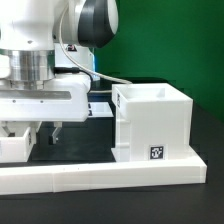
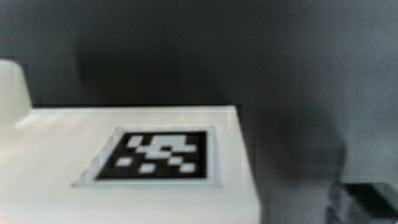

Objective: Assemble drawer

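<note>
Starting nearest in the exterior view: a long low white rail point(image 1: 100, 178) runs across the front of the black table point(image 1: 205, 120). Just behind it, on the exterior view's right, the drawer shell point(image 1: 150, 125) stands upright with its top open and a square tag point(image 1: 156, 152) low on its front face. Its base is touching or just beside the rail, can't tell which. On the exterior view's left the gripper point(image 1: 42, 135) hangs low over the table, dark fingers point(image 1: 57, 130) spread wide, a white piece between them. This smaller white piece point(image 1: 10, 142) is cropped by the frame edge. Wrist view: a flat white face point(image 2: 54, 150) carries a black-and-white tag point(image 2: 160, 155), blurred; can't tell which drawer part. Farther back, the marker board point(image 1: 100, 108) lies flat between gripper and shell. Green wall point(image 1: 170, 40) behind.
</note>
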Motion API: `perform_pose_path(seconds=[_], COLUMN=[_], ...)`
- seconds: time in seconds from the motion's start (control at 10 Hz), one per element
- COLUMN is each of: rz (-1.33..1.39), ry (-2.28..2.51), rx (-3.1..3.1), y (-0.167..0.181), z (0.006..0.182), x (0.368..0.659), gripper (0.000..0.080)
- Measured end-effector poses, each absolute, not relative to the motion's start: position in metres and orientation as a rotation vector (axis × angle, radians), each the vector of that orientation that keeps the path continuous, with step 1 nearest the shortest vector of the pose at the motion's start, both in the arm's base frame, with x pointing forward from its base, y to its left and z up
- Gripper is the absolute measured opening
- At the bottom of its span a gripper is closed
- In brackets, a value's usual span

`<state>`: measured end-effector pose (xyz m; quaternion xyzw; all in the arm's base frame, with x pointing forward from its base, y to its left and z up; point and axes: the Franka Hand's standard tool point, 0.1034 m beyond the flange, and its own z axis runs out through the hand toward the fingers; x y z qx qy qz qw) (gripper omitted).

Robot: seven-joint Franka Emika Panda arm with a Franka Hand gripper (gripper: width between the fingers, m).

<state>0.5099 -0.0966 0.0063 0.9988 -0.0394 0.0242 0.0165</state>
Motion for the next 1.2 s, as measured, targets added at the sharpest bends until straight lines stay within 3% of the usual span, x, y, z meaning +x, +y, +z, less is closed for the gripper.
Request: perform_pose_path(seconds=[0.1, 0.2, 0.4, 0.5, 0.6, 1.2], rz=[0.075, 0.075, 0.075, 0.075, 0.075, 0.075], ry=[-0.123, -0.122, -0.122, -0.122, -0.122, -0.122], rx=[3.105, 3.105, 3.105, 3.105, 3.105, 3.105], y=[-0.0966, -0.0966, -0.0966, -0.0966, -0.0966, -0.0966], z=[0.0063, 0.0063, 0.0063, 0.0063, 0.0063, 0.0063], x=[0.5099, 0.5099, 0.5099, 0.5099, 0.5099, 0.5099], gripper=[0.0434, 0.0434, 0.0117, 0.0117, 0.004, 0.004])
